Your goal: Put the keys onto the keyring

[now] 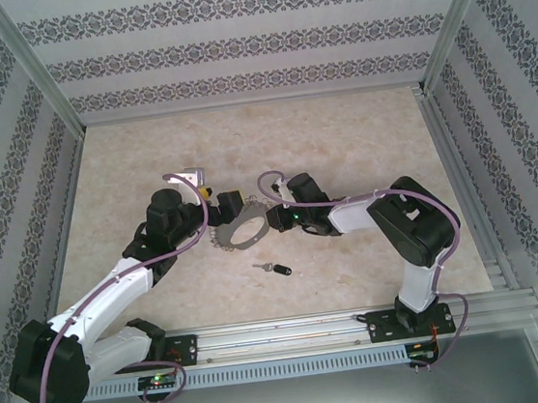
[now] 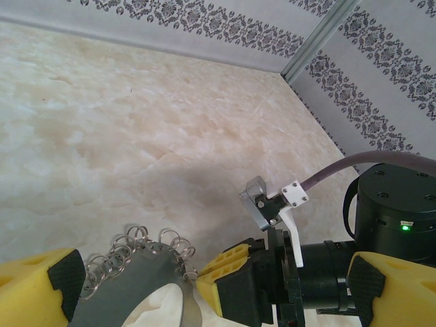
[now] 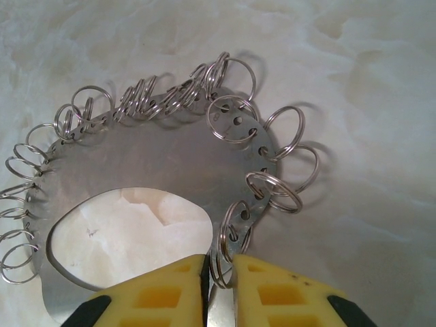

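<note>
Thin grey metal keyring (image 3: pixel 157 163), fringed with small silvery split rings, sits mid-way across the beige marbled table (image 1: pixel 358 133), which has open room all round. It is probably light, stiff and slippery, best pinched at the rim. Right gripper (image 3: pixel 219 279) nearly closed on that rim; left gripper (image 2: pixel 133 300) wide open, empty, well above the table. Tiny black-headed silver key (image 1: pixel 277 268) lies nearby.

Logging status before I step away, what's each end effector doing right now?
Left end effector: open, held well above the table.
Right end effector: nearly closed on the keyring's rim.
</note>
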